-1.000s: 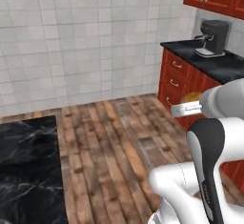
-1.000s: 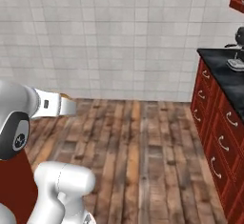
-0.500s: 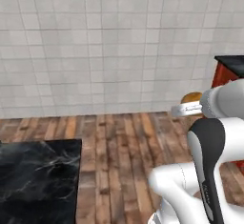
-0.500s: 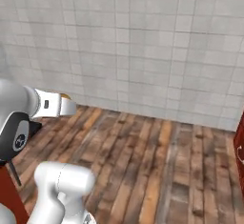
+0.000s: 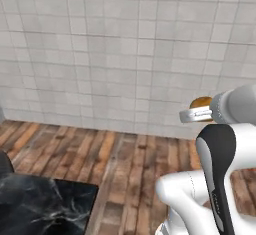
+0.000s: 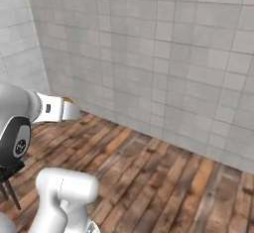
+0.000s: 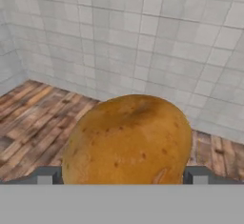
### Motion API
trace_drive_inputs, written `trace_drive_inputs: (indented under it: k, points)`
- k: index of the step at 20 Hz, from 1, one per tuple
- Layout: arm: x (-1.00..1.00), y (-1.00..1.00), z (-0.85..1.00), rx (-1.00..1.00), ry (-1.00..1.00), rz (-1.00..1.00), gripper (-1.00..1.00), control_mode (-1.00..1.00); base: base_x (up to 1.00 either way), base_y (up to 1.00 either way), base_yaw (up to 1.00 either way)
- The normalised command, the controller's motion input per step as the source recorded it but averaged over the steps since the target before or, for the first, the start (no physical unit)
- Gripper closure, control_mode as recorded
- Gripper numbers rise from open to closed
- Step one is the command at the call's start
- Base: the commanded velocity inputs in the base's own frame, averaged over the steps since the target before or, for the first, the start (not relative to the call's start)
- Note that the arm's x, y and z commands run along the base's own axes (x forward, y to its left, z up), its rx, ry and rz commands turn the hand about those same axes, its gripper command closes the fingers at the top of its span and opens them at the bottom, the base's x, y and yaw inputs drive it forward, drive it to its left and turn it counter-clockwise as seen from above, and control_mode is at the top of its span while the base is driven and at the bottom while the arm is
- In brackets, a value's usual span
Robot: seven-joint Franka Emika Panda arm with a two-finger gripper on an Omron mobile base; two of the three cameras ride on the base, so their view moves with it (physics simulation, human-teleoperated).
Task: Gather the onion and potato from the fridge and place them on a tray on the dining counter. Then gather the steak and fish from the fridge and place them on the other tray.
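**Hand view has the potato front and centre, base cams barely catch it**

Left base view, going left to right: a corner of the dining counter sits at the near left, black with white veins, then wooden floor running to a white tiled wall at the far side. Over on the right the arm reaches out, and past the gripper you can just make out a brownish round lump, the potato, peeking above the fingers.

Right base view gives you the other side: the gripper is at the left, with just a tiny sliver of potato showing. No counter in this one, though you do get a wall corner at the far left.

Hand view is the one that settles it. The potato is big and golden-brown with dark specks, sitting between the two finger tips, one each side, both touching it. So the jaws are spread wide and clamped on the potato, carried in the air above the floor.
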Motion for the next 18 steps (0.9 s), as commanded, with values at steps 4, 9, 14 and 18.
trace_drive_inputs:
  k: [4,9,14,18]
  points:
    - [0.0,0.0,0.0,0.0,0.0,0.0,1.0,1.0,1.0,-0.28,0.48]
    - [0.0,0.0,0.0,0.0,0.0,0.0,1.0,1.0,1.0,-0.25,0.48]
    - [0.0,0.0,0.0,0.0,0.0,0.0,1.0,1.0,1.0,-0.19,0.5]
    - [0.0,0.0,0.0,0.0,0.0,0.0,1.0,1.0,1.0,-0.12,0.53]
